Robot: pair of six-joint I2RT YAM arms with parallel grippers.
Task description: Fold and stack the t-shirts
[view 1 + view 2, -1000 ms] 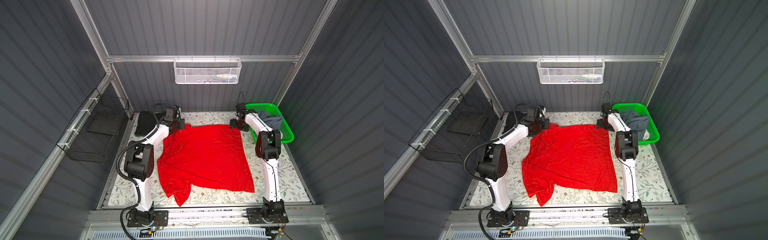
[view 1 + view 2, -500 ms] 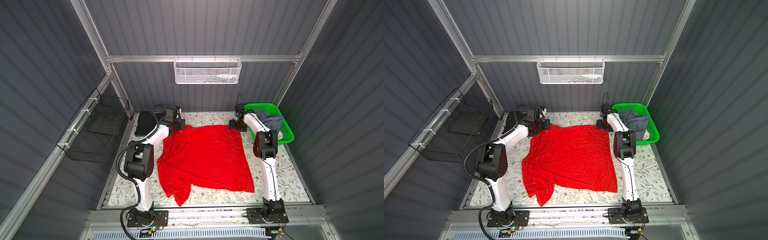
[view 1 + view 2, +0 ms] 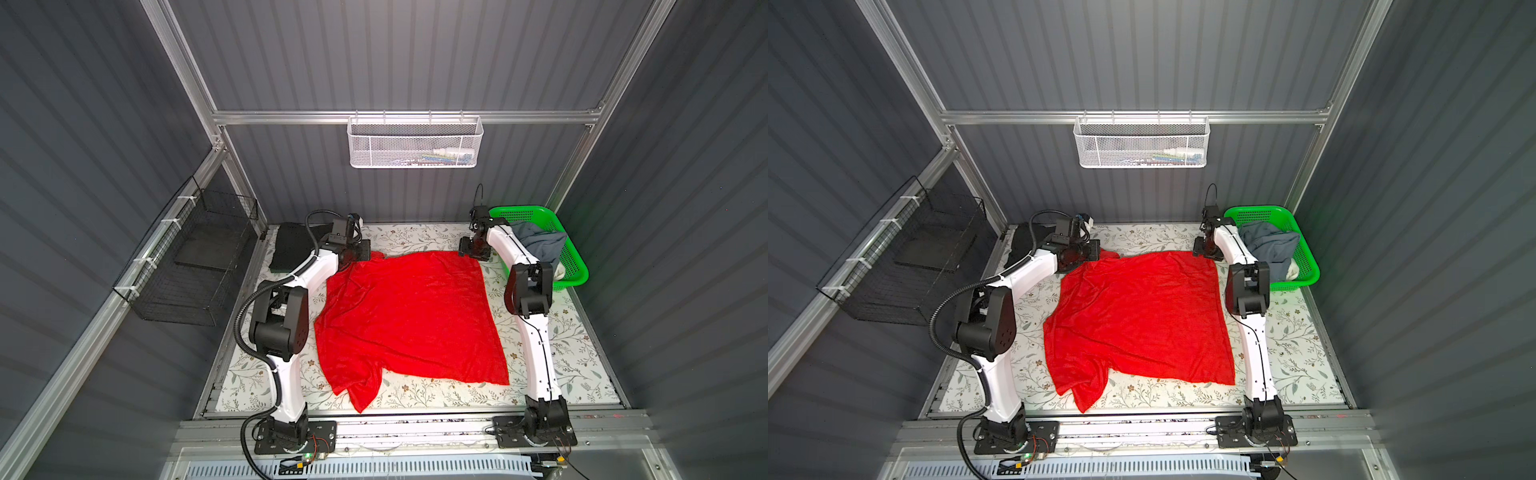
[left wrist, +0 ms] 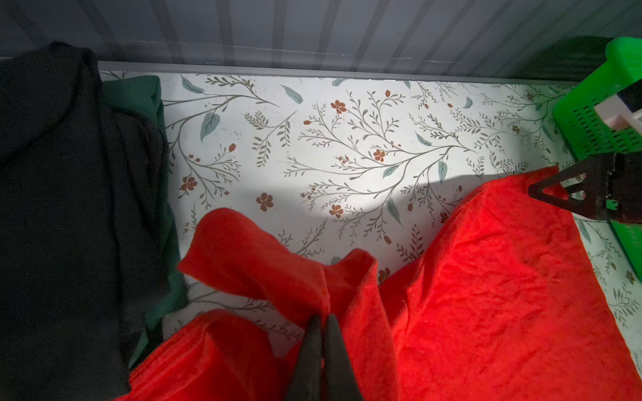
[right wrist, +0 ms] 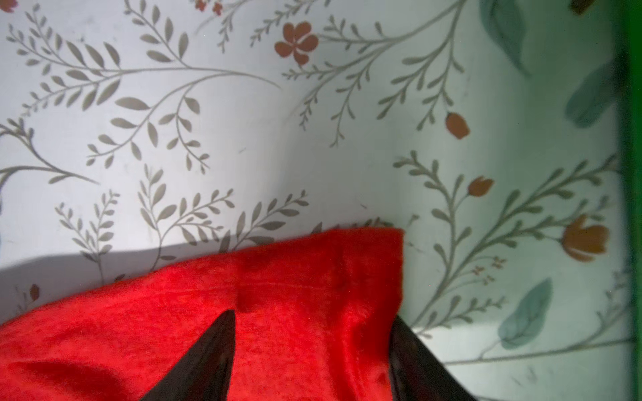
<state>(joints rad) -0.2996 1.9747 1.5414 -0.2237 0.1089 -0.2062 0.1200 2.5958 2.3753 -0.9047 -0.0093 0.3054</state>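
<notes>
A bright red t-shirt (image 3: 407,316) (image 3: 1138,316) lies spread on the floral table, its near left part bunched. My left gripper (image 3: 365,254) (image 4: 322,317) is shut on a fold at its far left corner. At the far right corner my right gripper (image 3: 471,252) (image 5: 312,316) is low over the table, its jaws apart with the red corner (image 5: 330,270) between them. A black folded t-shirt (image 3: 291,249) (image 4: 69,208) lies on a dark green one (image 4: 139,100) at the far left. A grey-blue t-shirt (image 3: 540,245) sits crumpled in the basket.
The green plastic basket (image 3: 577,274) (image 3: 1308,278) stands at the far right, close beside my right arm. A black wire basket (image 3: 195,266) hangs on the left wall and a white mesh basket (image 3: 415,143) on the back wall. The back wall is just beyond both grippers.
My right gripper's jaws have narrowed around the shirt's far right corner, and that arm's elbow has shifted slightly. The left gripper has kept its hold in place.
</notes>
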